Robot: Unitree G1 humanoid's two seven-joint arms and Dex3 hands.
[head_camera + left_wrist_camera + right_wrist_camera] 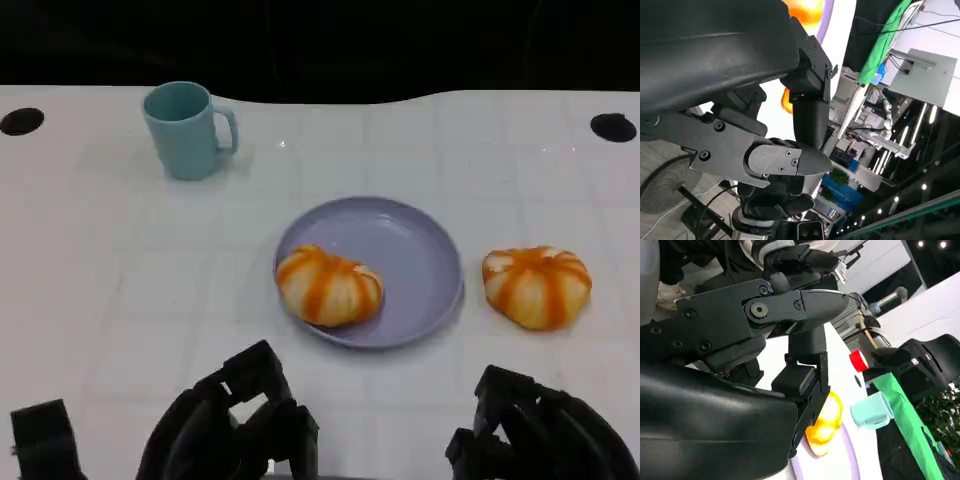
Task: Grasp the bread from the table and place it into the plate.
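Round orange-striped bread bun (537,286) on white table (120,300), just right of lavender plate (420,250) – second bun (329,285) already in plate. Right hand (540,435) nearer, bun straight ahead; left hand (235,425) low – both empty, fingers shut.

You are looking down on a white table (120,300) whose top is marked with a faint grid of pale lines. Note the two dark round holes near its far corners, one at the left (21,121) and one at the right (612,127). Beyond the far edge the head view is black. In the left wrist view you can see a green cloth (885,42) hanging beside a grey box (925,75), with strip lights (890,150) and small ceiling lights (924,186) in a dim hall. In the right wrist view the green cloth (905,415) hangs off the table's edge, near a white wall panel (880,260).
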